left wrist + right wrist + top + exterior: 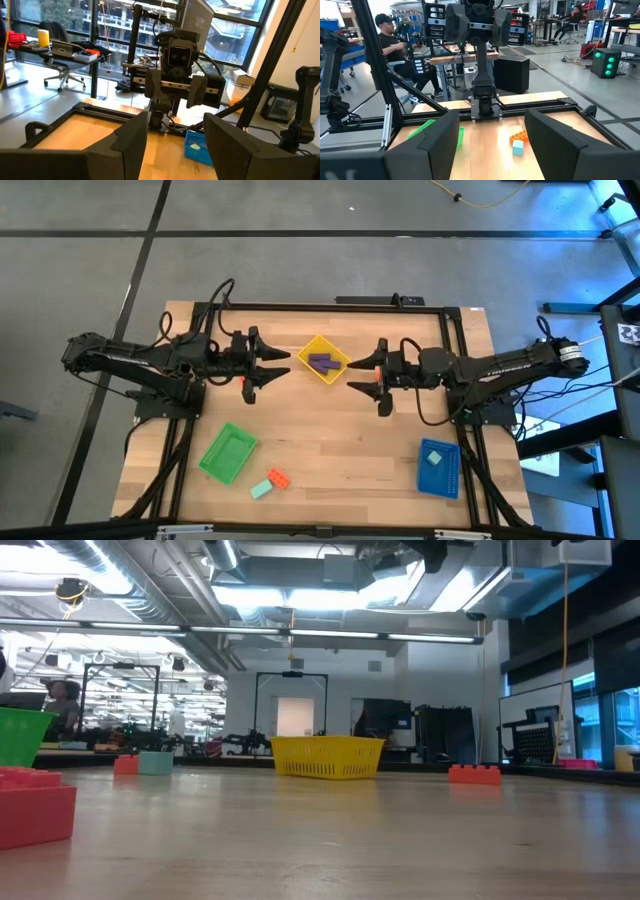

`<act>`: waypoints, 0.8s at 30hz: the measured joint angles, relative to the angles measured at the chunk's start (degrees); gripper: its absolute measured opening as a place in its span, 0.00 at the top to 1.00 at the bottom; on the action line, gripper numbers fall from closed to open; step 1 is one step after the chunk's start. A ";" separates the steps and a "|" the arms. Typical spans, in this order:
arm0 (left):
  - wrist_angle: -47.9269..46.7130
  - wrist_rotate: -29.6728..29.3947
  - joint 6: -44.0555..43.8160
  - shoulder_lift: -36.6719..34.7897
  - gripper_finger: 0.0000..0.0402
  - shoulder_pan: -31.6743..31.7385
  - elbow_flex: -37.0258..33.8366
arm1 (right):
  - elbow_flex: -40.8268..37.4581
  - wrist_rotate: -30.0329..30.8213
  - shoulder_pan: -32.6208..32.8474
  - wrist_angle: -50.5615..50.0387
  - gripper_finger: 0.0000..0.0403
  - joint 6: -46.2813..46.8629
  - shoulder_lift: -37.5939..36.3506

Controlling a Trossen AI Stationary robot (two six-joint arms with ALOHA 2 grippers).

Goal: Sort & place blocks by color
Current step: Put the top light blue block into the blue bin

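Wooden table (330, 440), dark frame around its edge, both arms raised above it and facing each other across the middle

Left arm reaches in from the left side; left gripper (272, 366) hangs in the air just left of the yellow tray (322, 344), fingers spread apart, nothing between them. Left wrist view shows the two dark fingers (127, 137) parted with table, the blue tray and the other arm in the gap

Right arm mirrors it from the right side; right gripper (360, 372) just right of the yellow tray, fingers also parted and empty. Right wrist view: wide gap between its fingers (437, 137), table showing through

Green tray (229, 453) near the front left of the table, nothing visible in it. Blue tray (439, 468) at front right, a pale block (435, 457) lying in it

Yellow tray sits at centre rear, turned diamond-wise, holding purple blocks (322, 363) side by side; exact count hard to tell

Two loose blocks on bare wood just right of the green tray: an orange-red block (277, 477) and a mint-teal block (261, 489), touching or nearly so

Low view shows another orange-red block (474, 774) on the table right of the yellow tray

A person (395, 42) sits in the room beyond the table
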 joint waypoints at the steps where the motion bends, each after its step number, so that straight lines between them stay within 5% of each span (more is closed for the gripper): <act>1: 0.02 0.00 0.01 0.00 0.54 0.00 0.00 | 0.00 0.02 0.00 0.00 0.43 0.05 0.00; 7: -0.10 -0.27 -0.77 0.00 0.54 0.00 0.00 | 0.00 0.07 0.00 0.00 0.43 0.39 0.00; 11: -5.57 -5.45 -9.46 -0.02 0.54 1.49 0.00 | 0.00 0.07 0.00 0.00 0.43 0.49 0.00; 21: -54.48 -8.84 -38.94 4.11 0.54 7.82 0.33 | 0.00 0.09 0.00 -0.28 0.43 3.34 0.00; 24: -63.00 -8.98 -43.78 7.90 0.54 7.85 0.42 | 0.00 0.10 0.00 -0.33 0.43 3.32 0.02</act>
